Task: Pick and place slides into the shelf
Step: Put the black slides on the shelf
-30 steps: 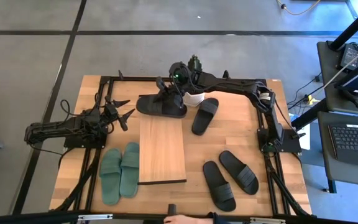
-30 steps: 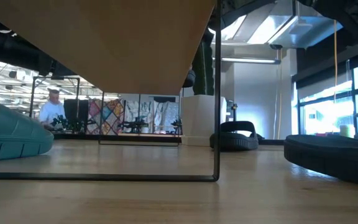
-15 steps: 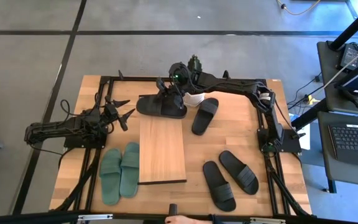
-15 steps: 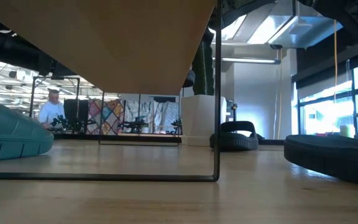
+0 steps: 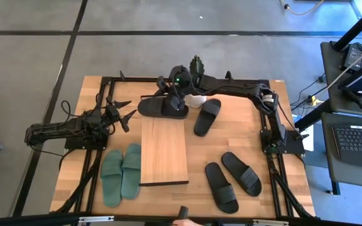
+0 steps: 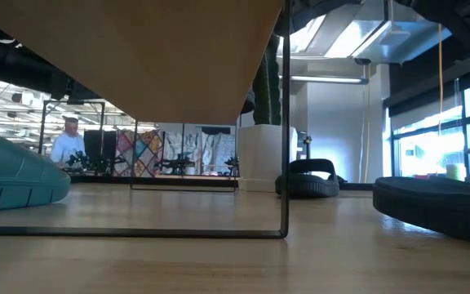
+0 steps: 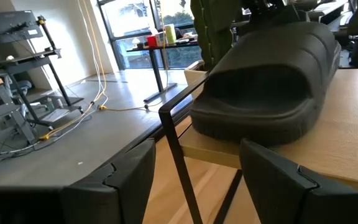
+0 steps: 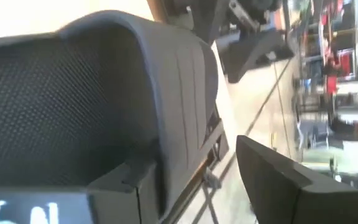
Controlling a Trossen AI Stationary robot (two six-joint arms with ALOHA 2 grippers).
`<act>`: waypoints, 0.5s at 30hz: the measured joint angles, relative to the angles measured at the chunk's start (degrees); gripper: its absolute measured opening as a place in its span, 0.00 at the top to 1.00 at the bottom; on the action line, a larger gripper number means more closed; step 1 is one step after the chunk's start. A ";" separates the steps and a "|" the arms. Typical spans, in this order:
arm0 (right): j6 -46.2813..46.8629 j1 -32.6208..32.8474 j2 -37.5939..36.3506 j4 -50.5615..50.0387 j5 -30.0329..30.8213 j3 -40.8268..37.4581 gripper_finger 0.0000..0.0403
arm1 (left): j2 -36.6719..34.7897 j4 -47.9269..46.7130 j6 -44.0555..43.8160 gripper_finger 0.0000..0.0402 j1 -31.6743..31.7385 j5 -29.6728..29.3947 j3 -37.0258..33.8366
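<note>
So 1 black slide (image 5: 163,107) is laid on the shelf's (image 5: 164,150) far end, the right gripper (image 5: 171,94) spread apart over its strap. Light, rubbery stuff, best pinched by the strap. The left gripper (image 5: 119,110) is parked part open at the table's left edge.

Even daylight overhead, window glare in low view, rt wrist view blurred.

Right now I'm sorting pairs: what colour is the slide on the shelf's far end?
Black slide; clearest in the high view.

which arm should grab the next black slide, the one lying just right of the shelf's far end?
Right. The right gripper is at the shelf's far end over the black slide on the shelf, beside that loose black slide. The left gripper waits across the shelf.
</note>
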 joint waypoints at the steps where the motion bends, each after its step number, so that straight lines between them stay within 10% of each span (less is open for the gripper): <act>1: 0.42 0.27 -0.13 -0.28 0.98 0.00 0.52 | 0.00 0.00 0.01 0.44 0.00 -0.02 0.00; 15: 8.07 3.46 -4.15 -14.93 9.85 2.78 0.52 | 0.02 -0.01 0.00 0.44 -0.01 -0.02 0.00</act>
